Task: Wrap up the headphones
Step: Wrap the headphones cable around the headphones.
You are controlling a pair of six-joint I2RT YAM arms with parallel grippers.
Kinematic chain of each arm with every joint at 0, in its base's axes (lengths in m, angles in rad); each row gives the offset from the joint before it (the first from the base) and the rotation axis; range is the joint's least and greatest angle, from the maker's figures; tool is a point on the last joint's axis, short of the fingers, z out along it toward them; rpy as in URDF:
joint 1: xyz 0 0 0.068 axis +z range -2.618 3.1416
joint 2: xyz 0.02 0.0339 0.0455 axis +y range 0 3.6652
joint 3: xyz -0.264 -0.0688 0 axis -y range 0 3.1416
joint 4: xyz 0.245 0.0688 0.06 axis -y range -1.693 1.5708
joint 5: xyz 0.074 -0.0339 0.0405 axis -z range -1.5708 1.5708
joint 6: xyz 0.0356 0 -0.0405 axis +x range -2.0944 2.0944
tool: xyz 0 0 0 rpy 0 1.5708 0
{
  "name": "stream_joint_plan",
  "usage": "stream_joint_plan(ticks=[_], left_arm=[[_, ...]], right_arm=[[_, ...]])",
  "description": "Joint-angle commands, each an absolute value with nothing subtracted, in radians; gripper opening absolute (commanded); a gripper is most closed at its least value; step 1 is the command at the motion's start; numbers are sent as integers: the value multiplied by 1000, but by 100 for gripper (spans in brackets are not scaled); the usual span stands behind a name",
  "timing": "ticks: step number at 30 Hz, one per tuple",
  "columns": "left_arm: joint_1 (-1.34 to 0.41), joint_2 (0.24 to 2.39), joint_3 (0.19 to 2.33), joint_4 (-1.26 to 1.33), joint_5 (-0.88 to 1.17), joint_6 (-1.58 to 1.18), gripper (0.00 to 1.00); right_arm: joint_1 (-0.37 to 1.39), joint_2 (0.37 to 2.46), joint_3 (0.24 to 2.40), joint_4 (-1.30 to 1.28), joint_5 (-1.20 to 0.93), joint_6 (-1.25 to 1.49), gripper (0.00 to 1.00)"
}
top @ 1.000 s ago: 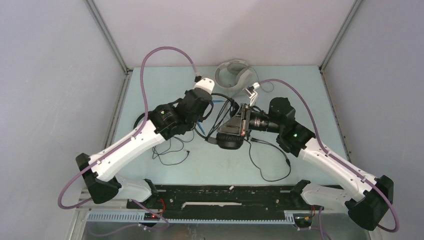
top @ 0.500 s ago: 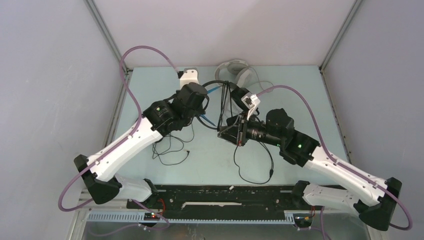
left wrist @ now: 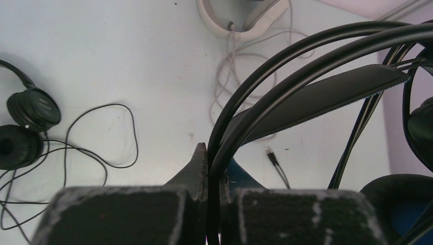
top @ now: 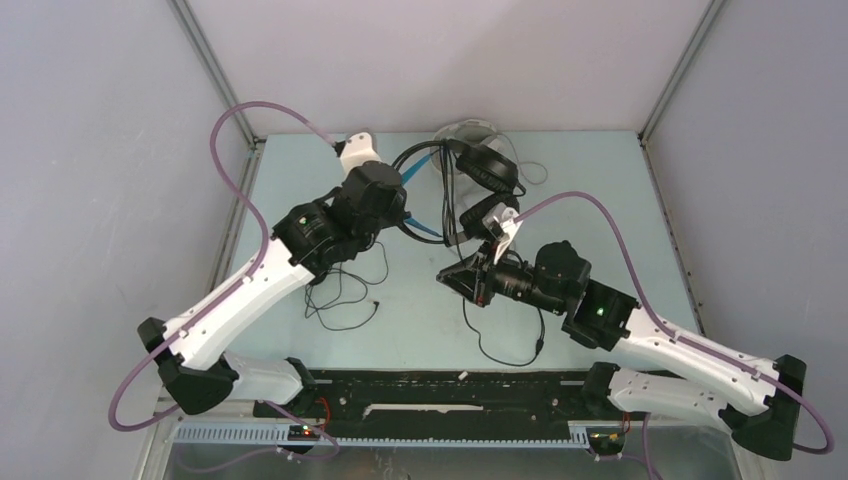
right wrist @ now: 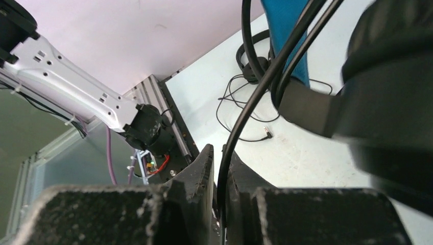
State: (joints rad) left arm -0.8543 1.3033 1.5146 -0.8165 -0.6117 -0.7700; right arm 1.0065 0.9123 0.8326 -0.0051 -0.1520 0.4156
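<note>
Two robot arms worked over a pale blue table (top: 640, 200) strewn with three corded headsets. The left arm (top: 260, 290) reached toward the far middle, and the right arm (top: 670, 340) lay lower, pointing inward at the table's centre.

The black headset (top: 487, 163), the bulkiest of the three, hung between the arms above the table. Its blue-lined headband (left wrist: 327, 94) arched away from the left gripper (left wrist: 209, 168), whose jaws were pinched narrow on the band's thin black hoops. In the top view one ear cup sat in front of the white headset (left wrist: 240, 23), which lay against the far edge, its pale lead looped on the table beside it.

The right gripper (right wrist: 218, 163) was clamped almost closed on the black headset's cord (right wrist: 255, 97). The cord ran up from the fingers toward the blue lining and the big padded cup filling the right of the wrist view. Below the gripper, the rest of it trailed in a loose loop (top: 500, 345) on the table.

The small headset (left wrist: 30, 109) lay flat to the left, partly under the left arm in the top view, its thin cord tangled around it. One cup bore faint lettering, too small to read. A jack plug (left wrist: 273, 155) lay on the bare table under the raised headband; which cord it ended could not be told.
</note>
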Motion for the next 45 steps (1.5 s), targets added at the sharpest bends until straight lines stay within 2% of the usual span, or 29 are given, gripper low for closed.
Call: stream_joint_plan(ticks=[1, 10, 20, 26, 31, 39, 45], left_arm=[[-848, 1218, 1530, -655, -594, -882, 0], [-847, 1186, 1560, -664, -590, -908, 0], [-845, 1164, 1554, -635, -598, -922, 0], [-845, 1161, 1557, -628, -594, -925, 0], [-845, 1160, 1548, -624, -605, -933, 0], [-845, 1164, 1554, -600, -590, -939, 0], [-845, 1163, 1567, -600, -588, -944, 0]], right_arm=[[1056, 905, 800, 81, -75, 299, 15], [1150, 846, 607, 279, 44, 178, 18], [1183, 870, 388, 548, 98, 94, 23], [1171, 943, 287, 723, 90, 39, 33], [1137, 1036, 275, 760, 19, 11, 37], [1104, 1254, 191, 1034, -29, 64, 37], [1062, 1333, 177, 1093, -59, 133, 35]])
